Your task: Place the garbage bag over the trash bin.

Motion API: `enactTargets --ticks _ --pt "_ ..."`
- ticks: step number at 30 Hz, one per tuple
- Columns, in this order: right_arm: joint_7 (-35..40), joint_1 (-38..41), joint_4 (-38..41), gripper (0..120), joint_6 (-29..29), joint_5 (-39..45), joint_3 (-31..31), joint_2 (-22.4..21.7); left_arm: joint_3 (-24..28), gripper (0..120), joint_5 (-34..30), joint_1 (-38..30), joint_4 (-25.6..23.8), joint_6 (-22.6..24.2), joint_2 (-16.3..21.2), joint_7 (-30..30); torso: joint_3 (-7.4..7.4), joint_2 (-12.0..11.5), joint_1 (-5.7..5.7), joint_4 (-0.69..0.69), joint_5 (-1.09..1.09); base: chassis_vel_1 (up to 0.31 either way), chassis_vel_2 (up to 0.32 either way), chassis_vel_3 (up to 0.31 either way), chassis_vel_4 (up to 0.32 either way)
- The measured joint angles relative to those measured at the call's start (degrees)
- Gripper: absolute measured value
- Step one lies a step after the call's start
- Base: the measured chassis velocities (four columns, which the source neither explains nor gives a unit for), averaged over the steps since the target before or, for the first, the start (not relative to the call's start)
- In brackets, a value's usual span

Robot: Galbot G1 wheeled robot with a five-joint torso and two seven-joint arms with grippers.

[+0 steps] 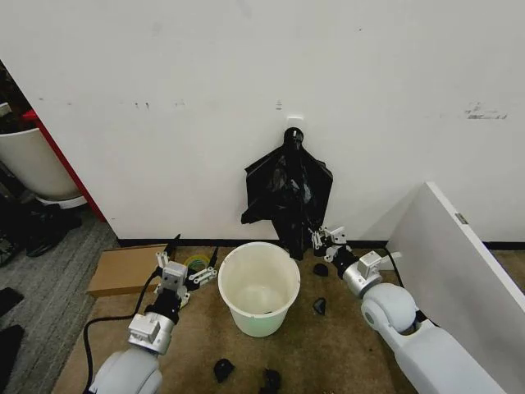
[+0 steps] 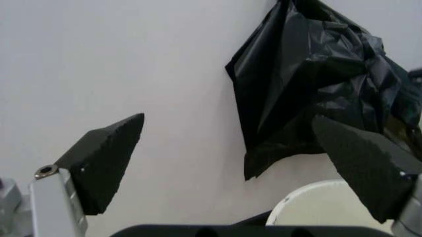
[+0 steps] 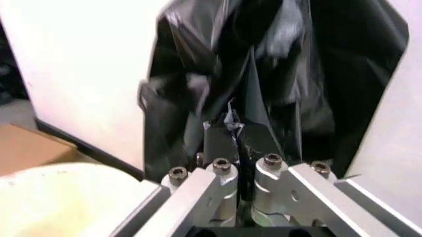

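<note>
The round white trash bin (image 1: 258, 287) stands open on the brown floor by the wall, its rim also showing in the wrist views (image 2: 323, 207) (image 3: 59, 197). Above and behind it a bunch of black bags (image 1: 289, 193) hangs from a white wall hook. My right gripper (image 1: 321, 238) reaches up to the bunch's lower right edge. It is shut on a fold of glossy black plastic, the garbage bag (image 3: 264, 74), with its fingers (image 3: 231, 131) pinched together. My left gripper (image 1: 194, 261) hovers open to the left of the bin, nothing between its dark pads (image 2: 105, 158).
A flat cardboard box (image 1: 123, 269) lies on the floor at the left, with a tape roll (image 1: 197, 263) beside it. A tilted white panel (image 1: 459, 263) closes the right side. Small black scraps (image 1: 223, 368) (image 1: 319, 305) lie around the bin. A white tub with a red edge (image 1: 33, 164) stands far left.
</note>
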Motion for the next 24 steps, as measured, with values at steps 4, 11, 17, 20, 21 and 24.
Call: enactTargets --ticks 4,11,17,20,21,24 --pt "0.6 0.0 -2.5 5 1.4 -3.5 0.0 0.7 -0.2 100 -0.4 -0.3 0.3 0.1 -0.2 0.0 0.0 0.0 0.0 0.01 0.01 0.0 0.0 0.0 0.0" --pt "1.9 -0.5 -2.1 32 3.0 -5.2 2.1 0.8 -0.8 100 -0.7 -0.1 0.6 0.1 -1.0 0.0 0.0 0.0 0.0 0.0 0.0 0.0 0.0 0.0 0.0" --pt "1.0 0.9 -4.0 50 3.0 -5.2 1.6 0.5 -0.4 100 -0.6 -0.1 0.9 0.1 -1.5 -0.1 0.0 0.0 0.0 0.01 0.0 0.0 0.0 0.0 0.0" --pt "0.1 2.3 -6.3 57 2.9 -5.1 0.6 0.9 -0.4 100 -0.5 -0.1 0.8 0.2 -1.5 -0.1 0.0 0.0 0.0 0.01 0.01 0.0 0.0 0.0 0.0" --pt "-0.4 2.7 -7.0 51 2.9 -4.8 0.4 1.0 -0.5 100 -0.5 0.0 0.7 0.2 -1.4 -0.2 0.0 0.0 0.0 0.01 0.01 0.0 0.0 0.0 0.0" --pt "-0.8 3.0 -7.6 43 2.8 -4.6 0.2 1.1 -0.8 100 -0.5 0.2 0.6 0.2 -1.3 -0.2 0.0 0.0 0.0 0.01 0.01 0.0 0.0 0.0 0.0"
